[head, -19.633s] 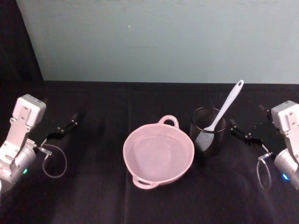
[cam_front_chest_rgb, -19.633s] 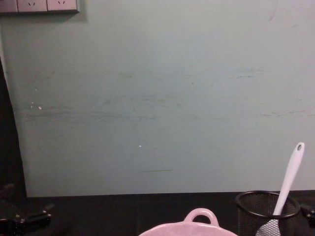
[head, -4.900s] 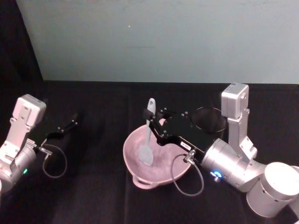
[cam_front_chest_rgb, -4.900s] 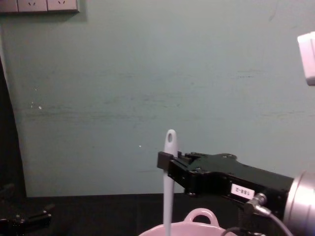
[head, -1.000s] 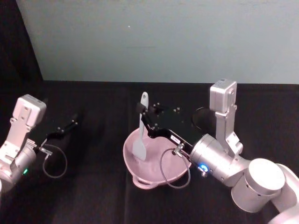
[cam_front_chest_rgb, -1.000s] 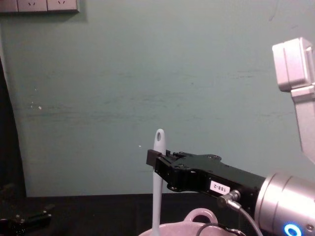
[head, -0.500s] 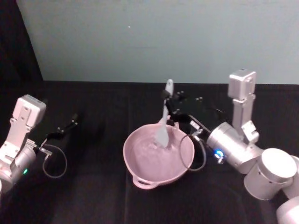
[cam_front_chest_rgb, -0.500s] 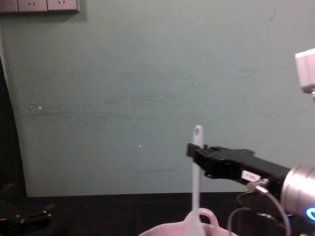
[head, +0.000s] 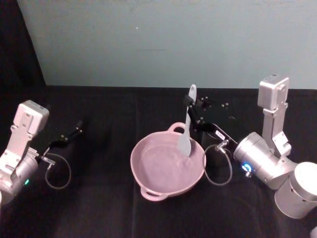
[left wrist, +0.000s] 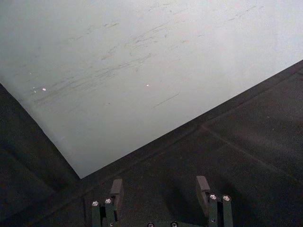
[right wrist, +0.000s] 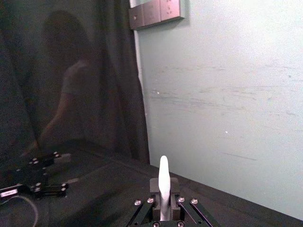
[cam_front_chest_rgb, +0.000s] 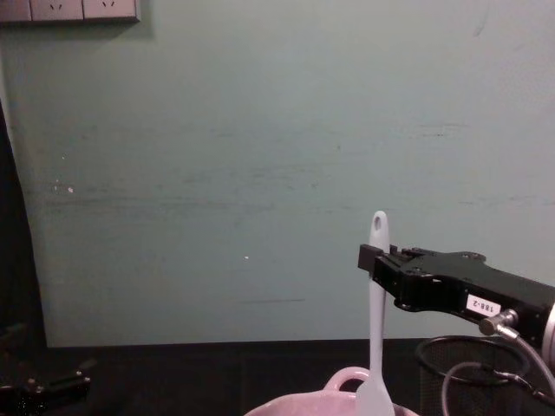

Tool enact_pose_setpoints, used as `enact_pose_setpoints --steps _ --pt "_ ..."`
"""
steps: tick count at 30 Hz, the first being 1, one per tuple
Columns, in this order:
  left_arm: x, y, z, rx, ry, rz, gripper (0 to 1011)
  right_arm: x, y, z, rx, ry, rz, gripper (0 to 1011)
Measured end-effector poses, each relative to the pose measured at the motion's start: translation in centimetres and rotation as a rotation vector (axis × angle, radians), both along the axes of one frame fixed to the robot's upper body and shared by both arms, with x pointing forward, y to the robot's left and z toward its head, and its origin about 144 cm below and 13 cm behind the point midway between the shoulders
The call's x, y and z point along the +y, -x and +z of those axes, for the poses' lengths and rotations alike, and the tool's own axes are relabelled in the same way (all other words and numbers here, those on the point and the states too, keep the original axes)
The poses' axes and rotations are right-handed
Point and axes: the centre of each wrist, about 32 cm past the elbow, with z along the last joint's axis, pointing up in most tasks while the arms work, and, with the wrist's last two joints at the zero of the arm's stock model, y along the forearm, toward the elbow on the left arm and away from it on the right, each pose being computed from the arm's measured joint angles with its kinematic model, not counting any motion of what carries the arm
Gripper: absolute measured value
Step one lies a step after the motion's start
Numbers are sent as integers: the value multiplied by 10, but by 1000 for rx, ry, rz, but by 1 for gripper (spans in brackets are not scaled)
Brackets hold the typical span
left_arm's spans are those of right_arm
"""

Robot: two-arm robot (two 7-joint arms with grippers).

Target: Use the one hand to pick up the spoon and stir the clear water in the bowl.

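On the black-clothed table (head: 99, 208), before a pale green wall (head: 148, 44), the spoon (head: 184, 144) is clenched upright by the right gripper (head: 189, 103), blade in the bowl (head: 134, 166); the left gripper (left wrist: 160, 187) is parked aside, fingers spread.

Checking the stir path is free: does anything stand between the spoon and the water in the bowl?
Nothing visible does. The right hand holds the spoon upright, its blade inside the bowl near the right rim. The mesh cup stands beside the bowl, outside it. The left hand is parked far left.
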Motion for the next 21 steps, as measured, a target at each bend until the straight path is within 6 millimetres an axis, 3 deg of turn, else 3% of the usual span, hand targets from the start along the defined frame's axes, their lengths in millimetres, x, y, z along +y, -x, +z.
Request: enact_pose_setpoints --steps 7,14,21 --pt "0 0 0 0 0 0 1005 9 13 1 7 14 53 119" --pt "0 0 0 0 0 0 1005 34 27 1 10 17 163 119" --pt "0 0 0 0 0 0 1005 41 27 10 -14 -2 187 119"
